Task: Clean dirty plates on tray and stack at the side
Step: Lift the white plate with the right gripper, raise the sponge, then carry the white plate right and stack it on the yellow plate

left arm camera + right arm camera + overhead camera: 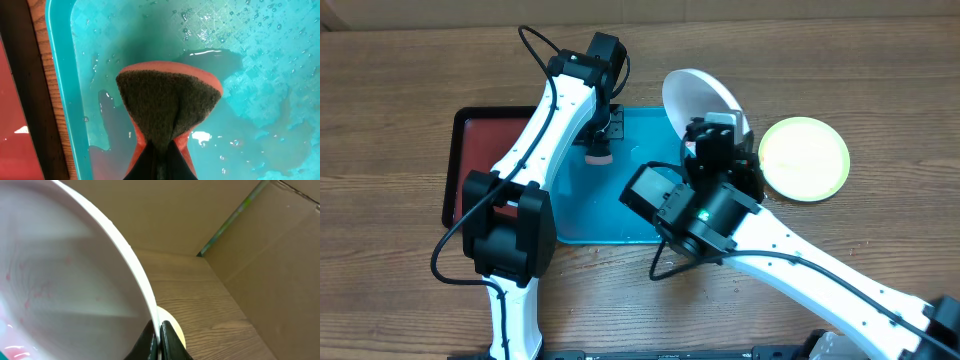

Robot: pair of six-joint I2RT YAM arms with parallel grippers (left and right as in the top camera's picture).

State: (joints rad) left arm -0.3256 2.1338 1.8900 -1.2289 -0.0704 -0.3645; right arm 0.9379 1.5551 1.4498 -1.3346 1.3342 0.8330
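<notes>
A white plate (698, 98) stands tilted on edge over the right end of the turquoise tray (640, 225). My right gripper (722, 128) is shut on its rim. In the right wrist view the white plate (65, 270) shows faint pink specks, and the right gripper (159, 332) pinches its edge. A yellow-green plate (805, 158) lies flat on the table to the right, and a sliver of this yellow-green plate (174, 325) shows behind the fingers. My left gripper (160, 152) is shut on an orange sponge (170, 102) with a dark scouring face, just above the wet tray (60, 75).
A dark red tray with a black rim (480, 150) lies against the turquoise tray's left side, partly under the left arm. Water with a reddish tint pools on the tray floor (260, 65). A cardboard wall (200, 210) stands behind the table.
</notes>
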